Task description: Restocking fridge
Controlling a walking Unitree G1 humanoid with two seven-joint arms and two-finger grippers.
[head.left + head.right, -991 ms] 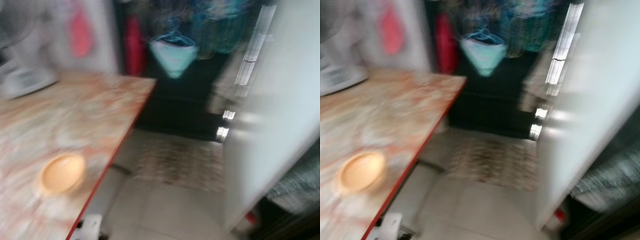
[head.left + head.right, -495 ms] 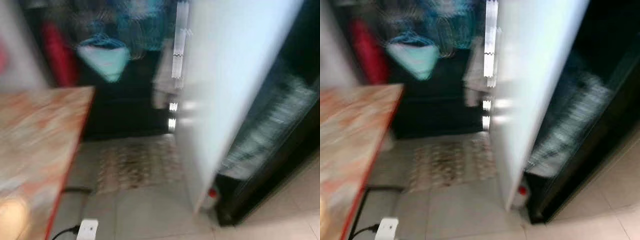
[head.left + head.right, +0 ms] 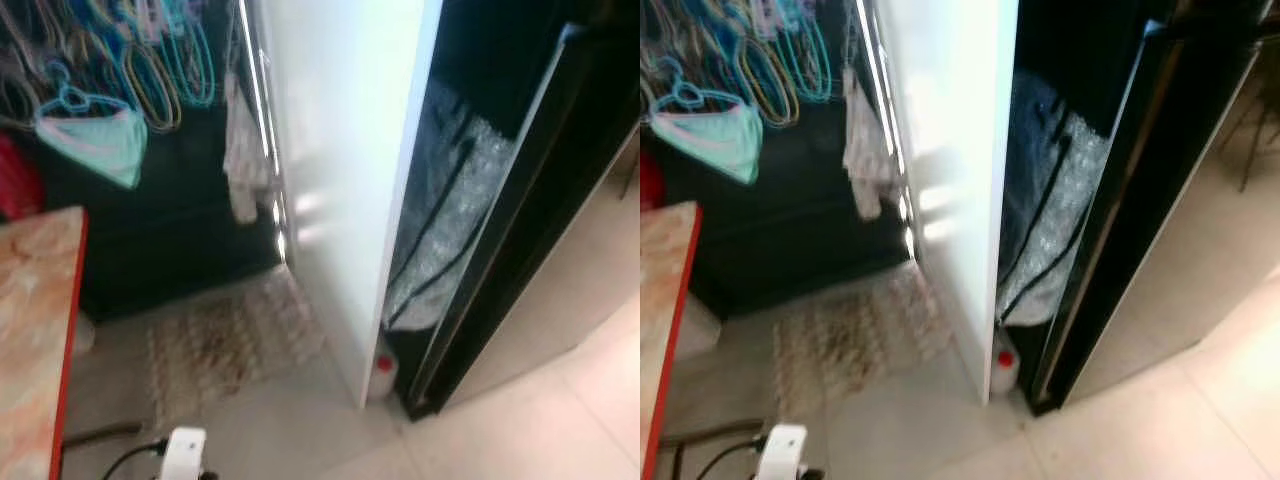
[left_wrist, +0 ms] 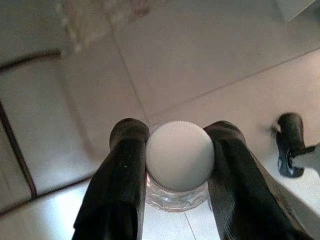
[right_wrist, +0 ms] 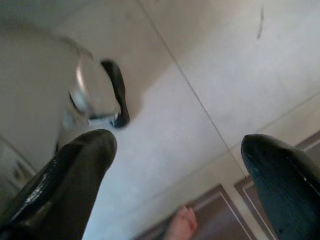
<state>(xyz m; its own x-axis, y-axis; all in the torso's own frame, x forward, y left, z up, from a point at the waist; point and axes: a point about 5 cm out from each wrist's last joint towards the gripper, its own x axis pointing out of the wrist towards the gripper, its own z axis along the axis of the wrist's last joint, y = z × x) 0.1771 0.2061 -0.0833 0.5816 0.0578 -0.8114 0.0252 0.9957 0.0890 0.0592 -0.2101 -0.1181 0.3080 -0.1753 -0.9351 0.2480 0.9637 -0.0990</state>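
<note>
Sitting clamped inside the left gripper [image 4: 179, 165]: a white-capped jar [image 4: 180, 156].

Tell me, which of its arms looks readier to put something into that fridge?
Probably the left. The left gripper is shut on a clear jar with a white lid, ready to shelve. The right gripper is open, holding nothing, over the floor.

Glossy white panel; seemingly glass jar [image 4: 177, 192] (ribbed lid).
</note>
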